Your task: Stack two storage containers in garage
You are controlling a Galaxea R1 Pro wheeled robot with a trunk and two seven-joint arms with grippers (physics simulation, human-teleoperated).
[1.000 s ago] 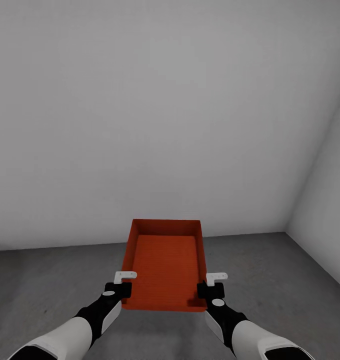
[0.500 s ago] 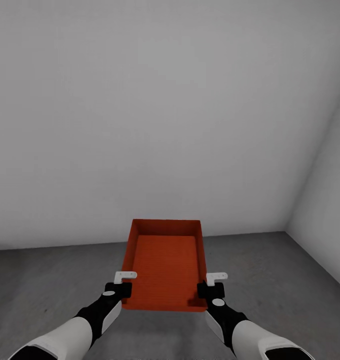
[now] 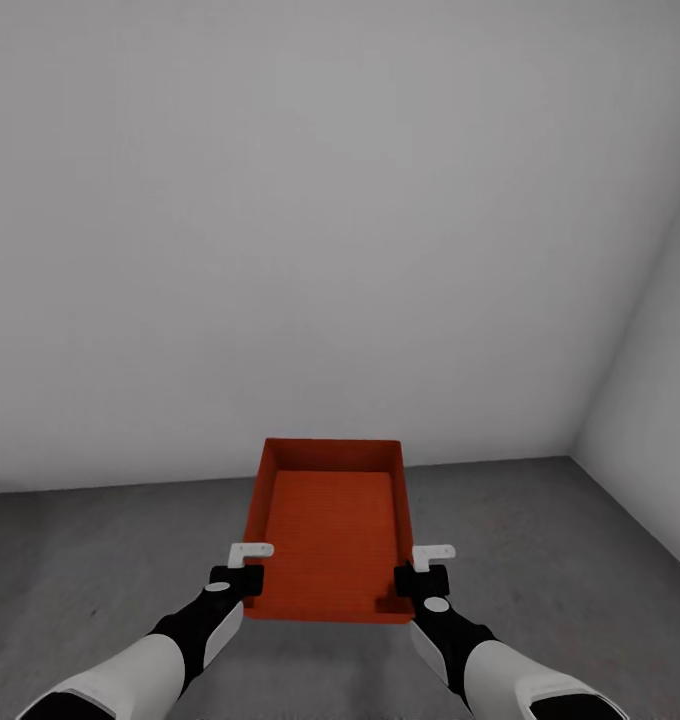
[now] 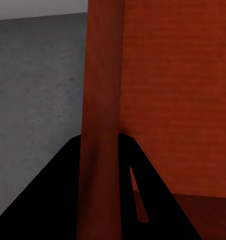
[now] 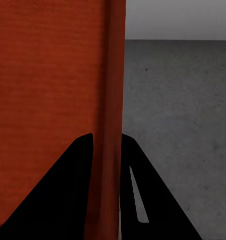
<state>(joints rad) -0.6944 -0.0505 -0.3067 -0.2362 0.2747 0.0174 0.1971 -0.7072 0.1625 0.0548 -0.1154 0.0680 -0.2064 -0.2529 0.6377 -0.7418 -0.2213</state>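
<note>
Barely any change since a second ago: the floor-wall line sits slightly higher in the head view, so the camera has shifted a touch; bin and arms sit in the same place in the picture.

One orange-red bin (image 3: 330, 530) is held out in front of the robot, above the floor (image 3: 100, 560), open side up, nothing inside. Long axis runs away from the robot. It's roughly level, near edge low in the head view, far wall towards the back wall.

Left gripper (image 3: 242, 572) is clamped on the bin's left side wall near the near corner; left wrist view shows dark fingers (image 4: 58, 200) either side of that wall (image 4: 100, 125). Right gripper (image 3: 420, 574) is pinched on the right side wall at the matching spot; right wrist view shows a finger (image 5: 58, 195) on each face of the wall (image 5: 110, 100). Both narrow, gripping the thin wall.

Room: garage look, dark grey matte concrete floor, faint speckle and mottling. Plain white-grey back wall (image 3: 310, 230) across the whole view, meeting a side wall (image 3: 655, 400) at a corner on the right. Floor under the bin is bare concrete in both wrist views.
</note>
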